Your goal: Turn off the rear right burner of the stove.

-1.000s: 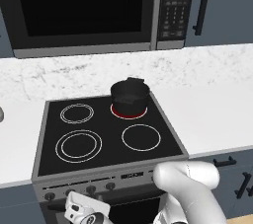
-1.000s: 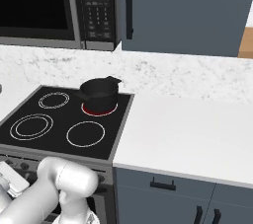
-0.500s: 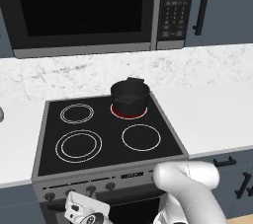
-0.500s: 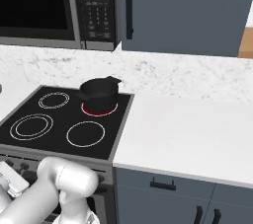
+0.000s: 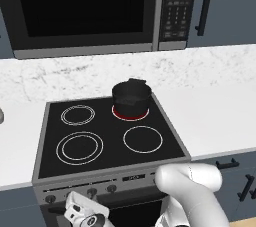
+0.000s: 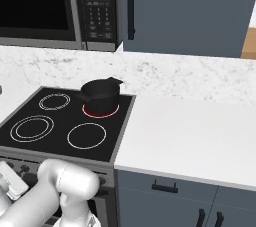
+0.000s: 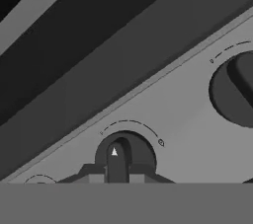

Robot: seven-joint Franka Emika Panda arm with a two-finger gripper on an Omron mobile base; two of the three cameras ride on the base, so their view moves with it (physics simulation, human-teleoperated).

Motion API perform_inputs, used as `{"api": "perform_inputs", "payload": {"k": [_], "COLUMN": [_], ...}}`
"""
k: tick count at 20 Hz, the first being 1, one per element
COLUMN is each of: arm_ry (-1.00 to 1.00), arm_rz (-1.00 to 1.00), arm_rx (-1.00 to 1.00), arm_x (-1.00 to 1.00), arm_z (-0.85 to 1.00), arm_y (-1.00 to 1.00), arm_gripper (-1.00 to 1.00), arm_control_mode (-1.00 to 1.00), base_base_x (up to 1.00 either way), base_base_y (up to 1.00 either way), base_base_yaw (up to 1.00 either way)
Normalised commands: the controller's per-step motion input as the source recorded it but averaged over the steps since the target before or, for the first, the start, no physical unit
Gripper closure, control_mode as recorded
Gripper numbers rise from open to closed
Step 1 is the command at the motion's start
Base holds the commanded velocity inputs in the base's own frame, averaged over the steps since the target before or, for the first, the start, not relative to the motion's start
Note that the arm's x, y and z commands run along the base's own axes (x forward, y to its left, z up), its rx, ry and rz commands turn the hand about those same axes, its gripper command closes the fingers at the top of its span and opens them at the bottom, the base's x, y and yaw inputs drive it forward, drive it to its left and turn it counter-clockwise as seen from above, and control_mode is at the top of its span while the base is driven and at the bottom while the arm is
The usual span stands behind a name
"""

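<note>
Now four burner rings on the stove (image 5: 107,138), hand (image 7: 117,177) closed on one knob (image 7: 124,154).

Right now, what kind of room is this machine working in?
A home-style kitchen, computer-rendered by the look of it: a black glass cooktop stove with a small black pot on a red ring, a black microwave above, and a white marble counter.

1. The black pot (image 5: 131,97) covers most of the rear right burner (image 5: 130,115); just a red arc shows.
2. In the hand view, the right-hand knob (image 7: 236,90) is cut by the edge.
3. The panel's knob markings are too small to read.
</note>
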Motion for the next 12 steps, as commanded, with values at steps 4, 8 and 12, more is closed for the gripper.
{"api": "perform_inputs", "payload": {"k": [4,8,12], "arm_ry": [0.00,-0.01,-0.05], "arm_rz": [-0.13,-0.16,-0.18], "arm_rx": [0.39,0.48,0.57], "arm_x": [0.42,0.45,0.48], "arm_z": [0.00,0.00,0.00], "arm_y": [-0.38,-0.44,-0.38], "arm_gripper": [1.00,1.00,1.00], "arm_control_mode": [-1.00,-1.00,-1.00], "base_base_x": [0.00,0.00,0.00], "base_base_y": [0.00,0.00,0.00], "base_base_yaw": [0.00,0.00,0.00]}}
